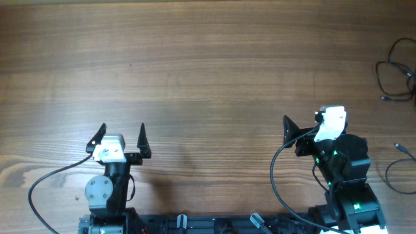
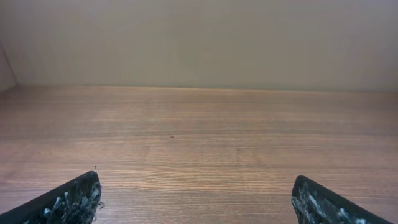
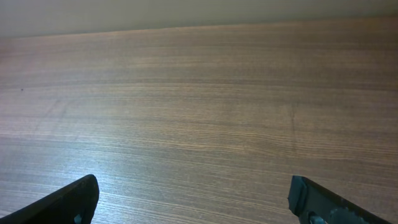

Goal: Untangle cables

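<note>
Two open grippers, nothing held.
The left gripper (image 1: 121,129) and right gripper (image 3: 193,190) are wide open; two cables (image 1: 396,65) lie off to the right gripper's right, well apart.

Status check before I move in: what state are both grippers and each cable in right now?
left gripper: open, empty, far from the cables.
right gripper: open, empty, only bare wood between its fingers.
upper cable: loose loop at the table's right edge, partly out of frame, not gripped.
lower cable: loose loop, apart from the upper one, plug end lying free, not gripped.
</note>
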